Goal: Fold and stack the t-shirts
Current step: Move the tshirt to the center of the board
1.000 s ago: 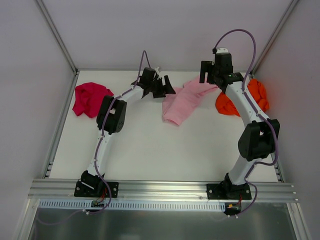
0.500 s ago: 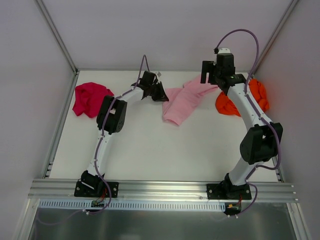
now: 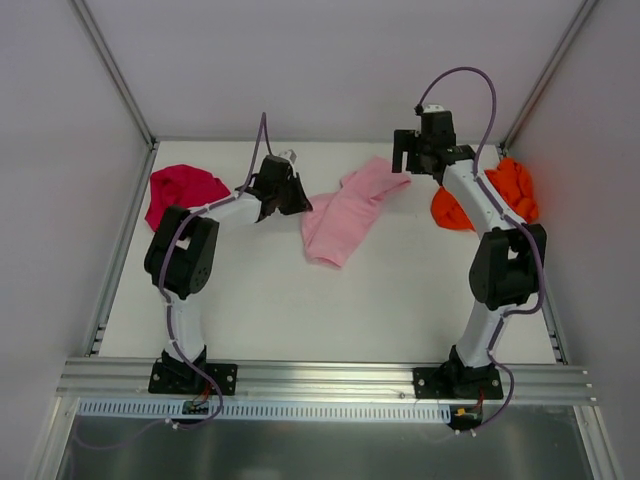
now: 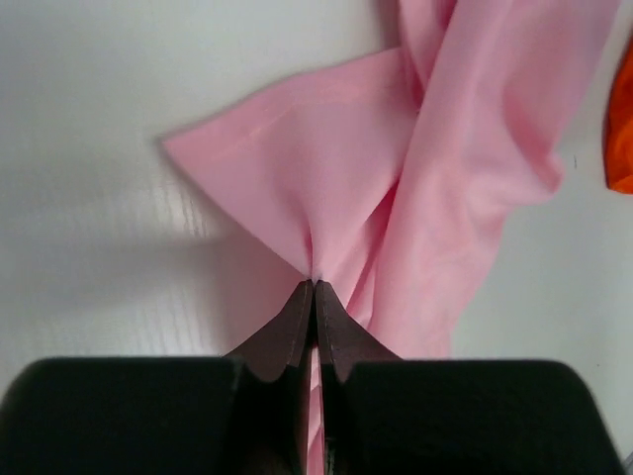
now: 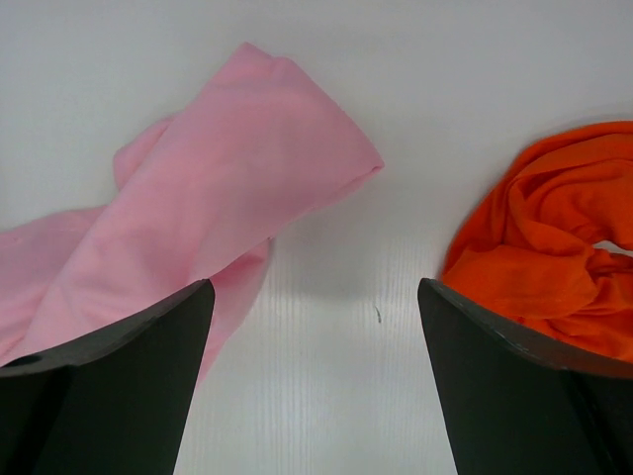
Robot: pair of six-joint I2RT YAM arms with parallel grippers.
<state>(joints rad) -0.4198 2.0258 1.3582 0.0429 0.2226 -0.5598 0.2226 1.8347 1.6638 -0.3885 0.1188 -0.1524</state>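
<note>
My left end effector (image 4: 314,287) is clenched, its two tips pressed together on a gathered pinch of the light pink t-shirt (image 3: 345,212). In the left wrist view the cloth fans out from that pinch, away from the tips and off to the right. From above, the pink shirt lies crumpled as a slanted band near the middle of the white counter (image 3: 300,310). Its left edge is at my left end effector, and its far upper end reaches close to my right end effector (image 5: 315,292). That one is released, jaws spread wide and holding nothing. In its wrist view, bare counter shows between the fingers, the pink shirt's end lies ahead and to the left, and the bright orange t-shirt (image 5: 554,237) is bunched ahead and to the right. The two shirts are apart. The magenta-red t-shirt (image 3: 180,190) sits in a heap at the far left of the counter, beside my left arm and well apart from the pink one.
</note>
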